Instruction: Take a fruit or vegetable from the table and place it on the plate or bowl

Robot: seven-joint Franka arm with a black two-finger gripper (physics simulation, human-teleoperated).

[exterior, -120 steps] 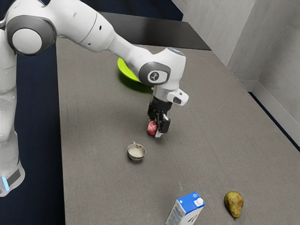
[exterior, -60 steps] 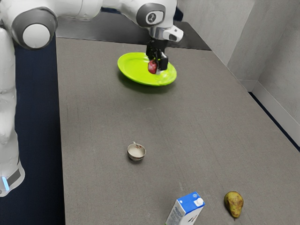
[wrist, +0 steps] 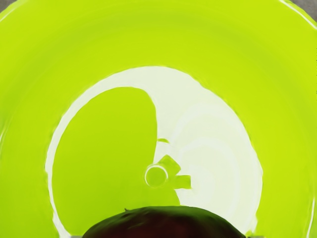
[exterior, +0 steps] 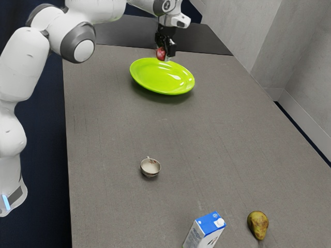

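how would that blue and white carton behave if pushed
The carton stands upright, taller than wide, so a high push would probably tip it. Its flat sides suggest a low push would slide it, not roll it.

lime-green plate [exterior: 162, 76]: glossy, lying flat; red fruit [exterior: 161, 53]: held aloft above it

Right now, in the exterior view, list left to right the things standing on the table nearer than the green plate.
small cup → blue-and-white carton → pear
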